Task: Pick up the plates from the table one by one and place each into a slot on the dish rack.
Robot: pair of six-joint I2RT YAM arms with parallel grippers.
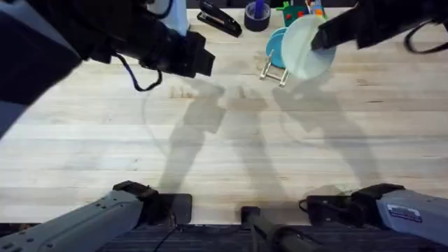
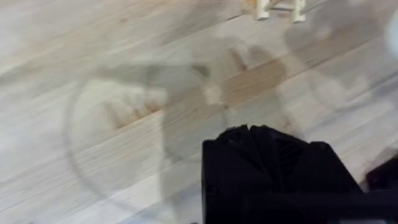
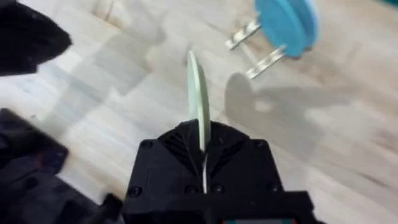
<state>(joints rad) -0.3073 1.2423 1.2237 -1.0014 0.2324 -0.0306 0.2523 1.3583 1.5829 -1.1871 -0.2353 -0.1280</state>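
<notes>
No text, brand, number or sign can be read anywhere in these views. The one candidate is a small white label with dark print on the right arm's base (image 1: 404,212) at the near edge of the desk (image 1: 231,140) (its lines are too small and blurred to make out a single word).
</notes>
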